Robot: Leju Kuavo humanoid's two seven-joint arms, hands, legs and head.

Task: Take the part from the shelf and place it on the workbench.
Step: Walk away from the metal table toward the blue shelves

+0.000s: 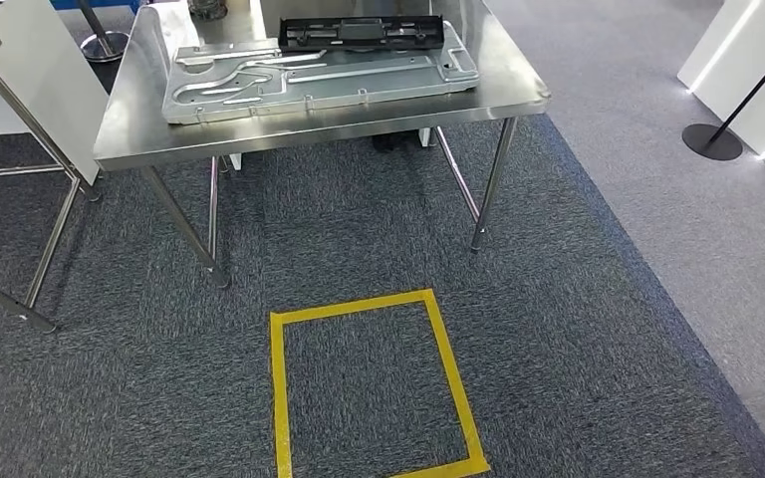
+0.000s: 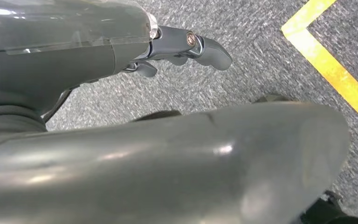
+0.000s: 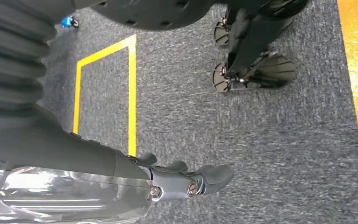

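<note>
I am seeing a black ribbed plastic part (image 1: 361, 33) lying at twelve o'clock on the steel workbench (image 1: 319, 124); left hand (image 2: 186, 46) and right hand (image 3: 186, 179) are hanging empty, fingers loosely apart.

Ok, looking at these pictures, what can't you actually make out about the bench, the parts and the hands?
- Head view: the workbench is cut off by the top edge, so its far side is unseen.
- Head view: the black part covers the rear of the metal panel.
- Left wrist view: the wrist cover hides the palm of the left hand.
- Right wrist view: the right hand has its fingers partly behind its cover.
</note>
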